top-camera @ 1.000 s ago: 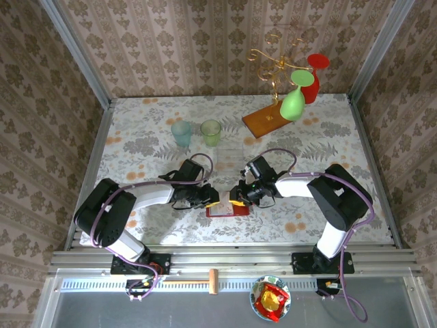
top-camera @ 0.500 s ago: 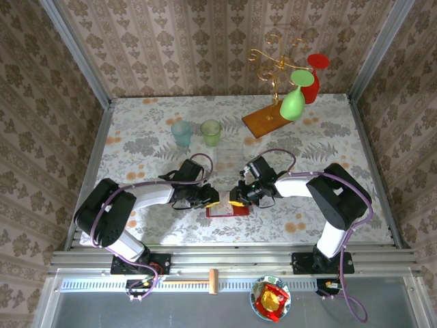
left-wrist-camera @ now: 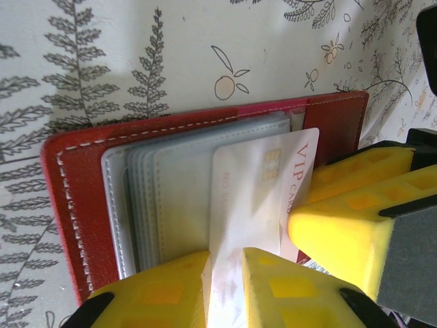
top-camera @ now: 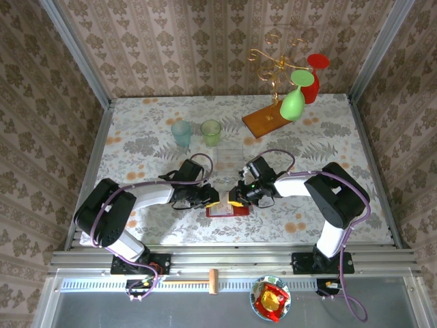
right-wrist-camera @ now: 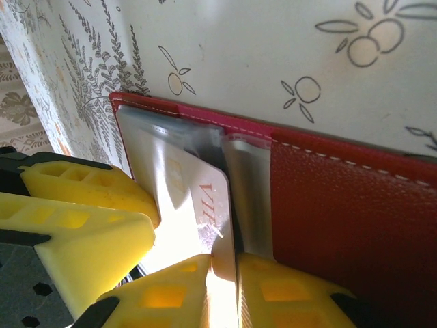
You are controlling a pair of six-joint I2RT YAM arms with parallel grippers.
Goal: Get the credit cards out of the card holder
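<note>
The red card holder (top-camera: 227, 211) lies open between both arms, its grey clear sleeves (left-wrist-camera: 171, 184) showing. A white credit card (left-wrist-camera: 263, 178) marked VIP sticks partway out of a sleeve toward the spine. My left gripper (top-camera: 213, 198) (left-wrist-camera: 227, 263) is shut on the lower edge of that sleeve, with the card's inner end in it. My right gripper (top-camera: 234, 198) (right-wrist-camera: 224, 263) is shut on the card's (right-wrist-camera: 201, 188) free end, beside the holder's red cover (right-wrist-camera: 341, 205). The two pairs of yellow fingers nearly touch.
Behind the arms stand a blue-green cup (top-camera: 181, 132) and a green cup (top-camera: 211, 131). At the back right, a wooden base (top-camera: 263, 121) carries a gold rack with a green glass (top-camera: 293, 102) and a red glass (top-camera: 313, 82). A bowl (top-camera: 270, 298) sits below the table's front rail.
My right gripper has edged slightly left and closed tighter on the card. The left arm and the holder have stayed put.
</note>
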